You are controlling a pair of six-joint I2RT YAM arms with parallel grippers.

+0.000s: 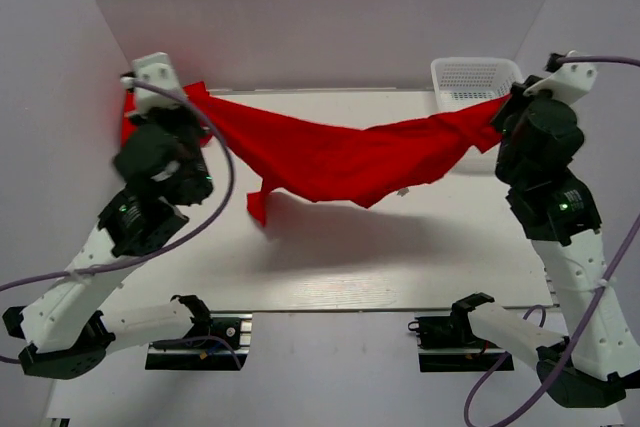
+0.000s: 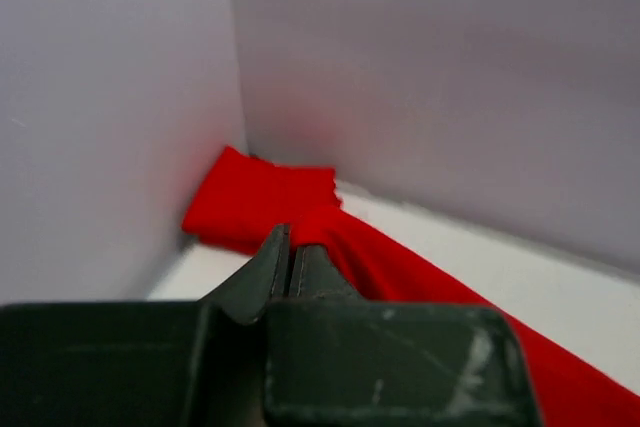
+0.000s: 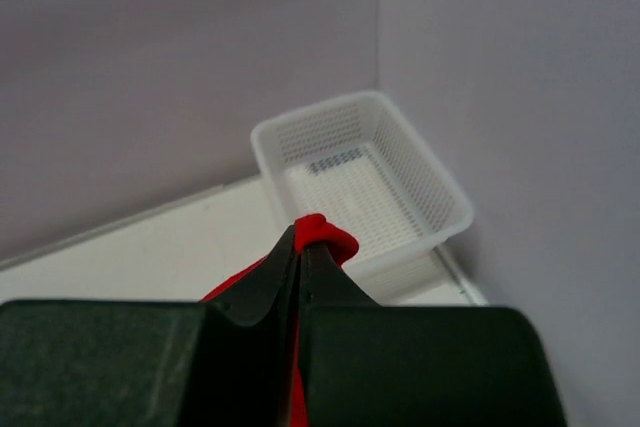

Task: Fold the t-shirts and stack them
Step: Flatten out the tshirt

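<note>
One bright red t-shirt (image 1: 340,162) hangs stretched in the air between both arms, sagging in the middle above the white table (image 1: 400,267), with a loose flap drooping at its lower left. My left gripper (image 1: 192,95) is shut on its left end; in the left wrist view the cloth (image 2: 420,277) runs off to the right from the gripper (image 2: 290,239). My right gripper (image 1: 505,109) is shut on the right end, and a small red bunch (image 3: 325,234) pokes out past the gripper (image 3: 303,235). More red t-shirt cloth (image 2: 250,197) lies folded in the back left corner (image 1: 127,125).
A white plastic mesh basket (image 1: 470,82) stands in the back right corner, just beyond the right gripper, and nothing shows inside it (image 3: 360,182). Grey walls close in the table at the back and on both sides. The shirt's shadow falls on the middle of the table.
</note>
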